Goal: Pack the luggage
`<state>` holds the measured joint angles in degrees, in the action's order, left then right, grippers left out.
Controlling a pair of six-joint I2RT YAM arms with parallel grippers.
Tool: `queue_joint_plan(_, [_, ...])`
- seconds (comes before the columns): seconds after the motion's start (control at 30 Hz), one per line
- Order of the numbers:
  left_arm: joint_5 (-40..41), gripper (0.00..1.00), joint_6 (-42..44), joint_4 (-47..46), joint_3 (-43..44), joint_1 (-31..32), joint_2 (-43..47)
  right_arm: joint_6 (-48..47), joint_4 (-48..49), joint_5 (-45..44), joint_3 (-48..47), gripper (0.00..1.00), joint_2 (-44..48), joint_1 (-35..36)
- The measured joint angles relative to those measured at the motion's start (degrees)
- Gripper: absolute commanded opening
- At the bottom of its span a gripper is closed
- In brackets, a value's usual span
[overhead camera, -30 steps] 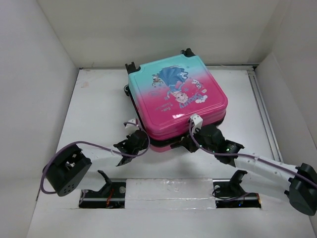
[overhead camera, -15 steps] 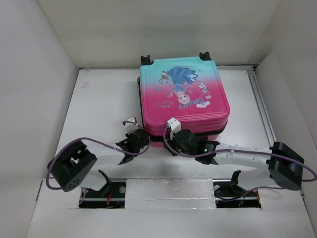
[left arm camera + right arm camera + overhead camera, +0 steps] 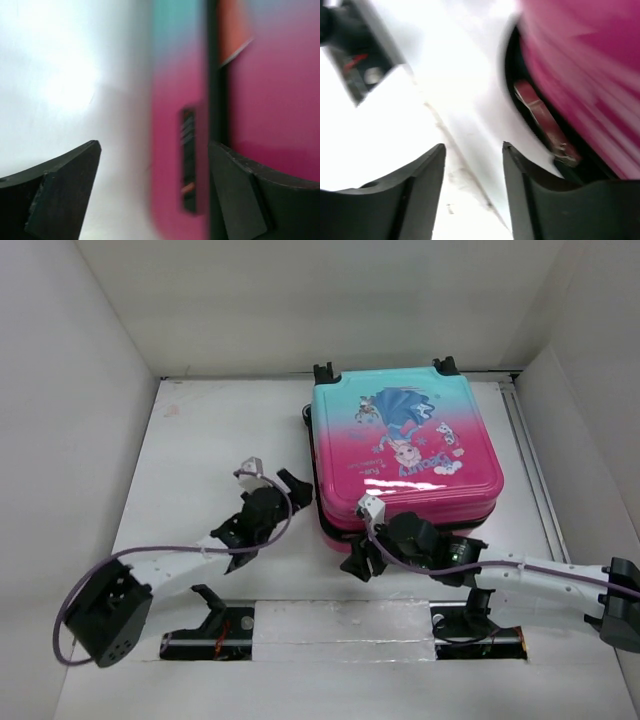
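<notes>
The luggage [image 3: 405, 455] lies flat and closed at the back right of the white table, its teal end far and its pink end near, wheels at the far edge. My left gripper [image 3: 298, 492] stands open beside the case's left near corner. In the left wrist view the pink side of the luggage [image 3: 175, 100] with its dark zipper seam fills the right half. My right gripper [image 3: 352, 558] is open just off the case's near edge. In the right wrist view the right gripper [image 3: 473, 146] has only table between its fingers, with the luggage [image 3: 580, 60] to the right.
White walls close in the table on three sides. A raised rail [image 3: 525, 460] runs along the right side. The arm bases [image 3: 205, 625] [image 3: 475, 625] sit in slots at the near edge. A reddish zipper tab [image 3: 540, 120] hangs at the case's seam.
The luggage has slid to the right and turned a little. Both grippers were shut and now stand open. The left gripper rose toward the case's left side; the right arm swung out at about the same height.
</notes>
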<state>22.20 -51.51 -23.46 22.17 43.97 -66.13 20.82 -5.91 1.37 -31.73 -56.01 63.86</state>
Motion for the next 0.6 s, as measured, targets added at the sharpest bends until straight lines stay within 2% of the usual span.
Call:
queue_joint_plan(0.07, [-2.3, 0.89, 0.0, -2.3, 1.4, -4.7, 3.6, 0.0, 1.0, 2.4, -0.2, 0.58, 0.3, 0.3])
queue_joint_plan(0.13, [-5.2, 0.91, 0.4, -3.3, 6.2, -10.0, 2.5, -0.1, 1.5, 4.2, -0.3, 0.61, 0.3, 0.3])
queue_joint_plan(0.3, [-13.0, 1.00, 1.6, -3.6, 28.4, -18.5, -13.1, -0.8, 1.4, 7.9, -2.2, 0.63, -2.0, 0.3])
queue_joint_plan(0.37, [-17.3, 1.00, 1.7, -2.7, 38.8, -20.7, -20.8, -1.1, 1.3, 8.6, -2.6, 0.65, -2.6, 0.3])
queue_joint_plan(0.43, [-22.2, 1.00, 2.4, 0.1, 52.9, -22.9, -30.8, -1.4, 1.2, 9.0, -2.8, 0.65, -2.7, 0.3])
queue_joint_plan(0.5, [-25.9, 1.00, 3.5, 5.6, 69.7, -24.4, -41.6, -1.6, 1.2, 9.2, -3.0, 0.66, -2.8, 0.3])
queue_joint_plan(0.6, [-29.8, 1.00, 5.9, 13.4, 89.5, -25.9, -54.8, -1.6, 1.2, 9.2, -3.1, 0.66, -3.0, 0.3])
